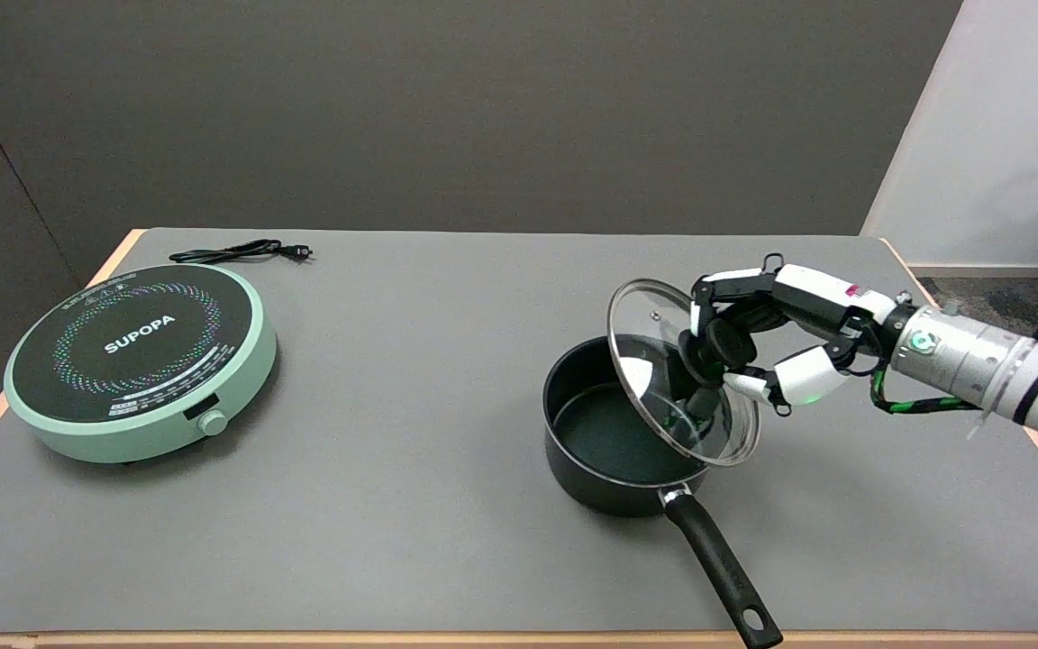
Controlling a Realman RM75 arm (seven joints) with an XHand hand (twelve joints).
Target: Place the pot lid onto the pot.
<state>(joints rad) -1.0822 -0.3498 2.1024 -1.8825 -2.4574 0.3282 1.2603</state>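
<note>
While its long black handle points toward the near edge of the grey counter (447,505), the black pot (614,442) stands open. Just above the pot's right rim, the glass pot lid (663,361) hangs steeply tilted, its black knob pinched in the right hand (753,347). Well left of the pot sits a green induction cooker (141,361), its black cord (240,252) lying beyond it.

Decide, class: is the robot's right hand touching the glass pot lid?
Touching. The head view shows the right hand with its fingers wrapped around the black knob of the pot lid, holding it tilted over the pot.
</note>
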